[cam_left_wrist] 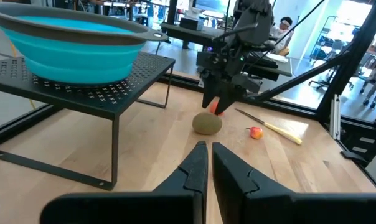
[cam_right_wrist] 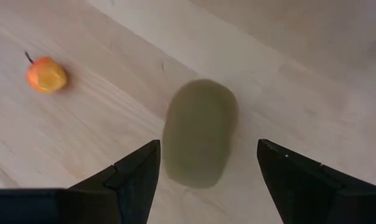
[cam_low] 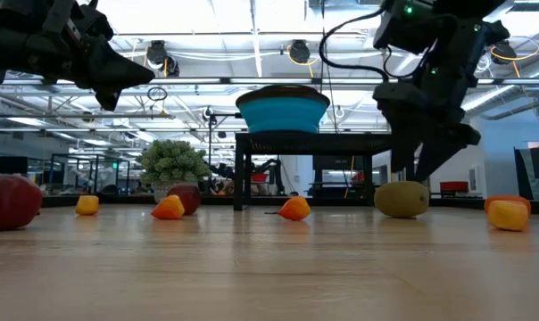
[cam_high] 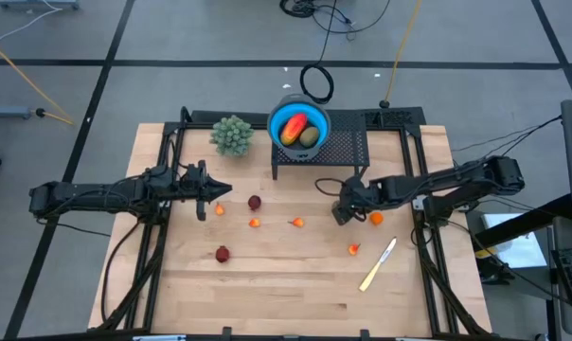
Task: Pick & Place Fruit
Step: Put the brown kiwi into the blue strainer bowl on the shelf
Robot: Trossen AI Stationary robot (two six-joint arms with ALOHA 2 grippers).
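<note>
Because the right gripper [cam_right_wrist: 206,162] hangs just above the brown-olive oval [cam_right_wrist: 199,134] w/ fingers spread wide and nothing held, the main risk is a bad straddle: the oval lies loose on the surface [cam_high: 286,284], and if one finger lands on its rounded side it'll likely roll or squirt out toward the small orange piece [cam_right_wrist: 46,74] nearby. Closing too high could pinch only the crown and drop it en route to the blue bowl [cam_high: 299,124] on the black rack [cam_high: 348,150]. Left gripper [cam_left_wrist: 206,163] waits well apart, fingers shut, empty.
</note>
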